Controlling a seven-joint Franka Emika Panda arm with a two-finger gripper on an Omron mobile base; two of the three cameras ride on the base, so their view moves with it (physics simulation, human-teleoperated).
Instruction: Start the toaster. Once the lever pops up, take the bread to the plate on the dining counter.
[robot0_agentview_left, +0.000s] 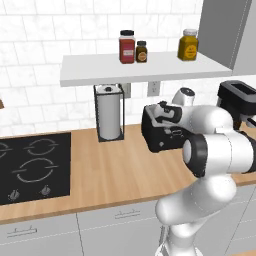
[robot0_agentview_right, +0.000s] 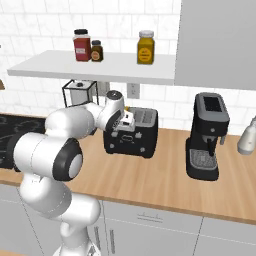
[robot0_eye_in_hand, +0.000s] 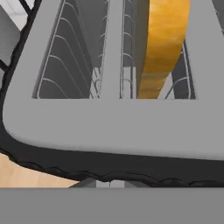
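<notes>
Hand view looks straight down into the black boxy toaster (robot0_eye_in_hand: 109, 127), where the tan bread slice (robot0_eye_in_hand: 164, 48) sits in the right slot. The hand (robot0_agentview_right: 125, 121) hovers at the toaster's left end on the light-wood worktop (robot0_agentview_right: 165, 180); I cannot tell its grip. Press the lever fully down, squarely.

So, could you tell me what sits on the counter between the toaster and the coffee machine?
Nothing: in the right base view, bare wood counter separates the toaster from the coffee machine.

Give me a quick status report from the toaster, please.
Gripper down at toaster's left end, jaw state unreadable. Bread standing in a slot. Paper towel holder close beside toaster; coffee machine stands apart.
</notes>
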